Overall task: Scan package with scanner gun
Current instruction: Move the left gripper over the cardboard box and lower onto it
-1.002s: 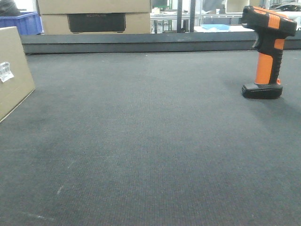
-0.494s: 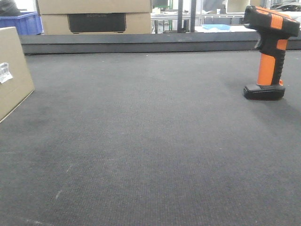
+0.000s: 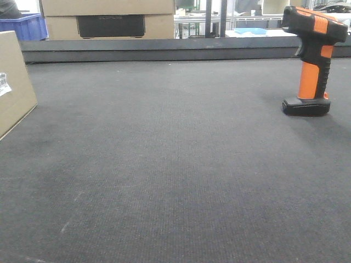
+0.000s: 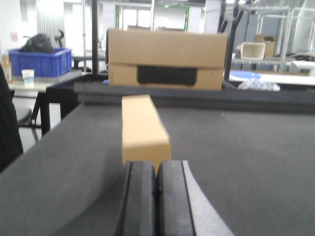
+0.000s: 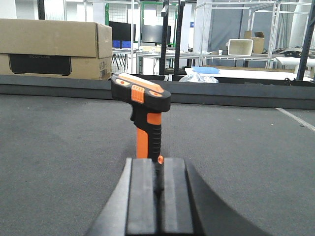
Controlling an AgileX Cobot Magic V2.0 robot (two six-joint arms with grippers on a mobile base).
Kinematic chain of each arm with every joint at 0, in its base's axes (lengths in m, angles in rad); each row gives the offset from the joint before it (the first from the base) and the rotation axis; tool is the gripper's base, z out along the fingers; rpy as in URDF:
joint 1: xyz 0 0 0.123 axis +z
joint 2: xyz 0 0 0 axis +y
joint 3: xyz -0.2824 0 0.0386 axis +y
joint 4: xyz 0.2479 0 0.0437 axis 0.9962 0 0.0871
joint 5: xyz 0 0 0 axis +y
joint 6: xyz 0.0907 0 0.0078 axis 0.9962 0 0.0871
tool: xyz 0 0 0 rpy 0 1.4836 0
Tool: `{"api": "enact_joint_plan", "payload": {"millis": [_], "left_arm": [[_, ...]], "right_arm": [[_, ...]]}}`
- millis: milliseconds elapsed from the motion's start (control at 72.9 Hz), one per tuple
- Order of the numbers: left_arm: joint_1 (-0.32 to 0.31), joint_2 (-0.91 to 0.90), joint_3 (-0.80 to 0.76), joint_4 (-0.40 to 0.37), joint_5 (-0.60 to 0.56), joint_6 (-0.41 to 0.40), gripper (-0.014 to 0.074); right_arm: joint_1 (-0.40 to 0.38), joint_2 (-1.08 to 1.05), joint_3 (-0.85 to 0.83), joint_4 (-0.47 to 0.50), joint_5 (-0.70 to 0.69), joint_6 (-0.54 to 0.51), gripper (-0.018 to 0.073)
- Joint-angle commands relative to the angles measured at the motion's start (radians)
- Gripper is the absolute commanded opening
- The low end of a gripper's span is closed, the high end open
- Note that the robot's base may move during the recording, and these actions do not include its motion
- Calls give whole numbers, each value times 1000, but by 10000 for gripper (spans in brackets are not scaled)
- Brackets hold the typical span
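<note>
My left tool (image 4: 156,167) has its pads pressed together on nothing. The package (image 4: 142,129) lies just ahead of it on the dark counter (image 4: 256,147), narrow end toward me. My right tool (image 5: 157,164) is likewise together and empty. The scanner gun (image 5: 145,110) stands upright on its base just beyond it, well apart from the package.

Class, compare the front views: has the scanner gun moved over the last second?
No. The scanner gun stands upright at the same spot against the black ledge behind it; only the whole view shifts slightly.
</note>
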Motion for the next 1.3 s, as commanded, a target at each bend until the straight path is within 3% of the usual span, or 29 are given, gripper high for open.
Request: {"api": "enact_joint_plan", "payload": {"millis": [0, 110, 206, 412, 549, 645, 796, 975, 1084, 1290], "left_arm": [[-7, 44, -94, -2, 85, 0, -111], [-7, 147, -225, -72, 183, 0, -111], [-7, 261, -323, -79, 219, 0, -111], [-7, 540, -540, -48, 404, 0, -111], [-7, 692, -645, 20, 406, 0, -111], [-7, 780, -710, 20, 417, 0, -111], [-7, 985, -875, 18, 562, -36, -111], [-7, 1200, -1081, 22, 699, -134, -111], [-7, 1309, -1182, 82, 754, -217, -111], [-7, 1415, -1255, 111, 799, -219, -105]], "right_arm": [[0, -4, -1, -5, -18, 0, -168], [0, -4, -1, -5, -18, 0, -168], [0, -4, -1, -5, -18, 0, -168], [0, -4, -1, -5, -18, 0, -168], [0, -4, -1, -5, -18, 0, -168], [0, -4, -1, -5, -18, 0, -168], [0, -4, -1, -5, -18, 0, -168], [0, -4, -1, -5, -18, 0, -168], [0, -4, -1, -5, -18, 0, -168], [0, -4, -1, -5, -18, 0, -168]]}}
